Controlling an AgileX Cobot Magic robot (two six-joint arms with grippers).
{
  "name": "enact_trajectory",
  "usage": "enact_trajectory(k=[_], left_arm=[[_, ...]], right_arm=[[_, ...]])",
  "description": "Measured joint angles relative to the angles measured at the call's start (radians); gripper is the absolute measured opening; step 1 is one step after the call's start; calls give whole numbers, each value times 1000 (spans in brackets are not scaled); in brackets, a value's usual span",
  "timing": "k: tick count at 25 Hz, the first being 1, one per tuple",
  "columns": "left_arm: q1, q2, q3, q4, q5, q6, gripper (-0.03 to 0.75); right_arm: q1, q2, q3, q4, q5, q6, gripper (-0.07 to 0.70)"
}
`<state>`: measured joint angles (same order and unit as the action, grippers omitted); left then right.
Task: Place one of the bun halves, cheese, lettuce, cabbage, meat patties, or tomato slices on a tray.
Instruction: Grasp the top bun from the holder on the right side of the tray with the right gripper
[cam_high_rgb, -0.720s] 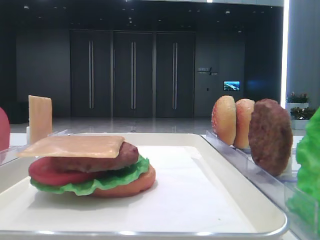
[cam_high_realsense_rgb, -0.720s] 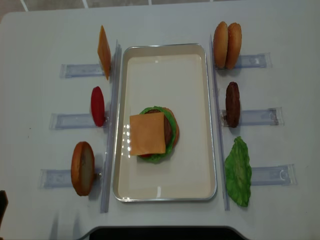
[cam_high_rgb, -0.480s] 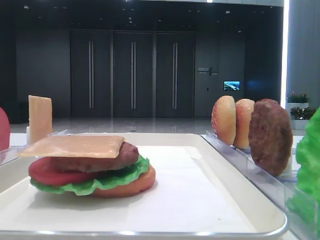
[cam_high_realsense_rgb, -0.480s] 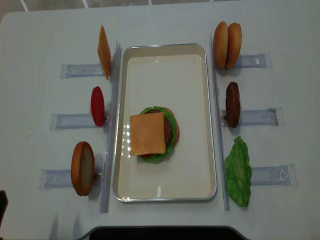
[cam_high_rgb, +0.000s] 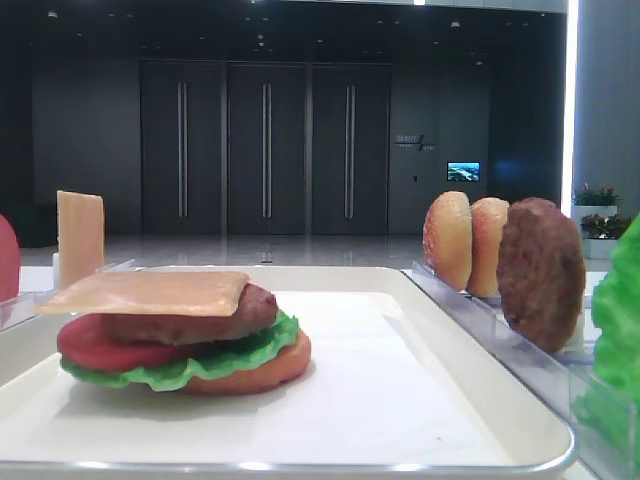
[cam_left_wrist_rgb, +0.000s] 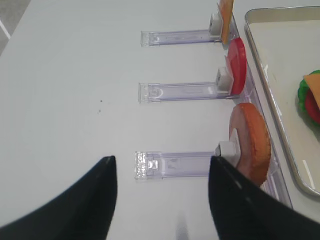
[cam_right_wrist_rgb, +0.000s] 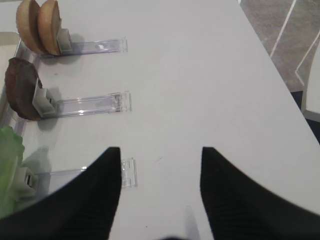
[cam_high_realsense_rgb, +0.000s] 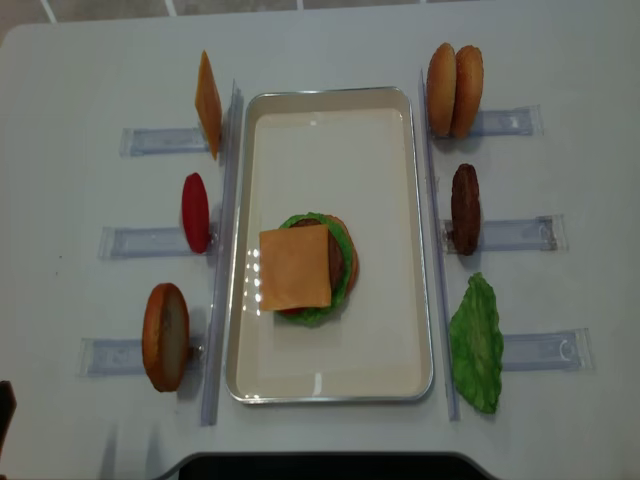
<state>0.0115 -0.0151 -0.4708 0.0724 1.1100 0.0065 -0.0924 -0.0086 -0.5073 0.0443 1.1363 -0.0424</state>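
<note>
- Low exterior view: stack is sitting left of centre on the tray (cam_high_rgb: 470, 400) – bottom bun, lettuce (cam_high_rgb: 190, 368), tomato (cam_high_rgb: 95, 345), patty (cam_high_rgb: 195, 320), cheese (cam_high_rgb: 145, 292) on top. Cheese is overhanging toward the left and lying slightly tilted; my read is a bun cap dropped off-centre is likely tipping it or sliding off. No gripper showing here.
- Right wrist view: right gripper (cam_right_wrist_rgb: 160, 190) is hovering over bare table, fingers spread with nothing between them. Bun tops (cam_right_wrist_rgb: 37, 26) are standing on edge in the upper-left holder, spare patty (cam_right_wrist_rgb: 21, 96) below them, spare lettuce (cam_right_wrist_rgb: 9, 165) at the left edge. Risk: the buns are touching each other, so a grab is likely dragging both or knocking one over.
- Left wrist view: left gripper (cam_left_wrist_rgb: 162, 192) is hanging above the table, fingers spread wide, empty. Flat bun (cam_left_wrist_rgb: 250, 142) is standing in the nearest clear holder (cam_left_wrist_rgb: 175, 164), just beside the tray rim at right. Risk: a close pass is probably clipping the holder and shifting it.
- Top-down view: stack (cam_high_realsense_rgb: 305, 268) is sitting centre-low in the tray, bun tops (cam_high_realsense_rgb: 455, 90) upper right. Neither gripper is visible here. A long carry over the rim is where a loose pinch is dropping the bun, I'd judge.
</note>
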Motion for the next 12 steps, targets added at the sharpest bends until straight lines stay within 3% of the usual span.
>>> enact_trajectory(k=[10,12], left_arm=[[0,0,0,0,0,0,444],[0,0,0,0,0,0,444]], right_arm=[[0,0,0,15,-4,-1,348],[0,25,-3,-8,-11,42,348]])
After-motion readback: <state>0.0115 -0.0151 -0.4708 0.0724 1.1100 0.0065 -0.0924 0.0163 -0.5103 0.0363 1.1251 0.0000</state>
